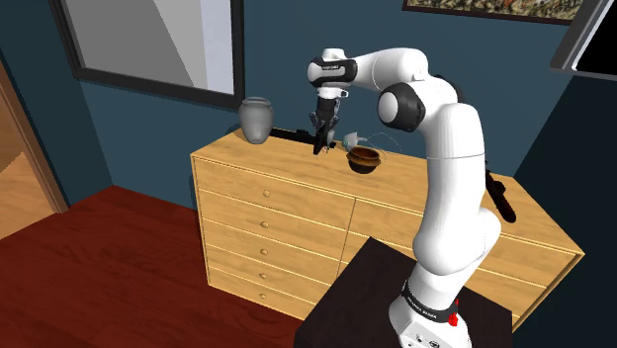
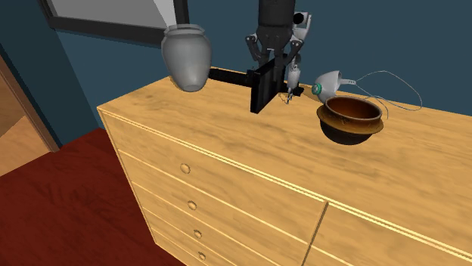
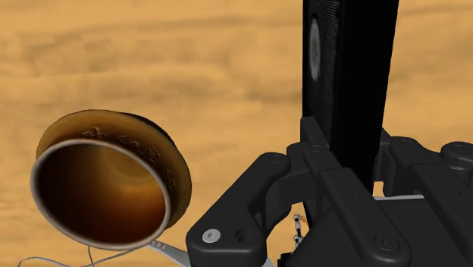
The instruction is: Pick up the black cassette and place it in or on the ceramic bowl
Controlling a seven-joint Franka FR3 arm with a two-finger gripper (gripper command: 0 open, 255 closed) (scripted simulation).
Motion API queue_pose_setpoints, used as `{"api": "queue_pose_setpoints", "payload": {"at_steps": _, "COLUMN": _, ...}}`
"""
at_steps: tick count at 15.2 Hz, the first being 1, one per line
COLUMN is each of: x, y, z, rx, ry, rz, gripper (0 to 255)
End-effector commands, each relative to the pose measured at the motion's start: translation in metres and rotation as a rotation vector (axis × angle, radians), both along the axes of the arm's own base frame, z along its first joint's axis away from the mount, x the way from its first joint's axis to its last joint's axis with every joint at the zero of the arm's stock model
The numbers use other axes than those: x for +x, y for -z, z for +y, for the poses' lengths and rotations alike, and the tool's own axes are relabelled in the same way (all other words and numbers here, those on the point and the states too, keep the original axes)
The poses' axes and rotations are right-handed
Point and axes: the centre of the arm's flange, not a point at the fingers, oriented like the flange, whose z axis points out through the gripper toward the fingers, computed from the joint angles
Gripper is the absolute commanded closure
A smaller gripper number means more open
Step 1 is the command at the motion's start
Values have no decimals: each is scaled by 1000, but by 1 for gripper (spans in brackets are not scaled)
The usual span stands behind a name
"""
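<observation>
No readable text; perhaps illegible raised marks on the rim of the brown bowl point(image 3: 163, 161).

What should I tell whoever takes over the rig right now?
Hand: shut on the cassette, which hangs on edge below it.
Cassette: over the dresser and seemingly off its top, to the left of the bowl in the second exterior view.
Bowl: upright on the dresser, nothing in it.
Done: the grasp and, by the look of it, the lift.
Left: carry the cassette over the bowl, lower it and open the hand.
</observation>
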Motion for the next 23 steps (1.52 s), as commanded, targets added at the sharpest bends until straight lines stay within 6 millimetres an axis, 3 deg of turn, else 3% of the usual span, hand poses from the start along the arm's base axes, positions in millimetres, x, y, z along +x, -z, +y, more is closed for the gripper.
{"api": "queue_pose_setpoints", "payload": {"at_steps": 1, "x": -1, "y": -11, "z": 0, "rx": 0, "ry": 0, "rz": 0, "gripper": 255}}
{"api": "queue_pose_setpoints", "payload": {"at_steps": 11, "x": -1, "y": -61, "z": 0, "rx": 0, "ry": 0, "rz": 0, "gripper": 255}}
{"api": "queue_pose_setpoints", "payload": {"at_steps": 23, "x": -112, "y": -78, "z": -111, "rx": 0, "ry": 0, "rz": 0, "gripper": 255}}
